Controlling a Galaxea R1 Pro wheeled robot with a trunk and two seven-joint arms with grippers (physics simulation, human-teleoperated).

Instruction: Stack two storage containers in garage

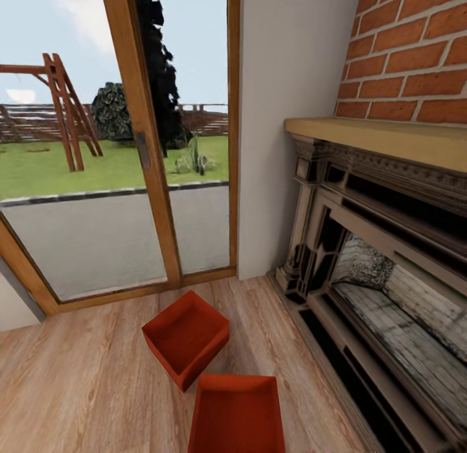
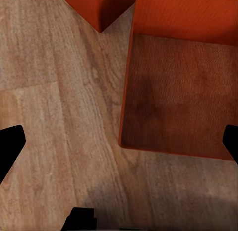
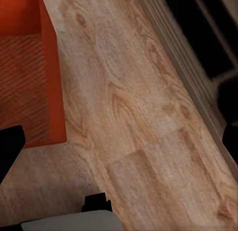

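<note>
Two rust-red storage containers sit on the light wood-plank floor (image 1: 84,381) of the living room, just left of the ornate dark fireplace (image 1: 383,271) and near the wood-framed glass doors (image 1: 117,148). The far container (image 1: 185,337) is turned cornerwise; the near container (image 1: 237,414) lies squarer, just beside it. Both are empty and upright. Left fingers (image 2: 11,146) and right fingers (image 3: 10,149) hang spread wide above the planks, gripping nothing.

Two rust-red bins (image 1: 186,336) (image 1: 237,414) sit on pale, grained wood planks (image 1: 84,388). The fireplace (image 1: 383,271) is dark under a tan mantel (image 1: 389,140) and red-orange brick (image 1: 415,57).
</note>
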